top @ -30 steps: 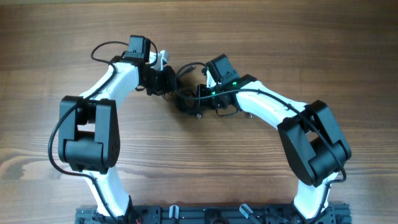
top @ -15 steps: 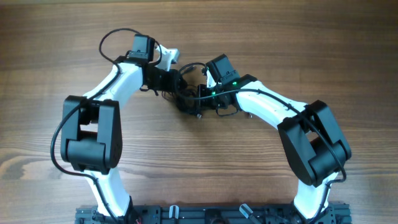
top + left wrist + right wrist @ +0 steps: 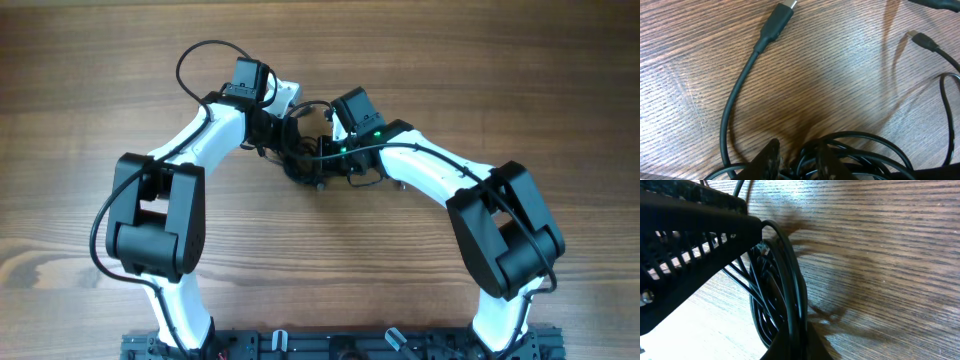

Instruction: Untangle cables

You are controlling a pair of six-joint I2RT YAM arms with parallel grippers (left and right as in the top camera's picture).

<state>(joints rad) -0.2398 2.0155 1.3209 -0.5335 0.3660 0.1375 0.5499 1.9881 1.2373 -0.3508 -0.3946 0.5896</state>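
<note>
Swings the left arm over to the right and a little up the table. Brings the left gripper closer in on the bunch of cables, nearer the other arm. Pulls the thick arm cord up into a taller, rounder loop. Slides the big black elbow to the right too.

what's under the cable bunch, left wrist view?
Wood table shows around the cables and through their loops. Anything beneath the dense knot is hidden, partly by the left gripper.
</note>
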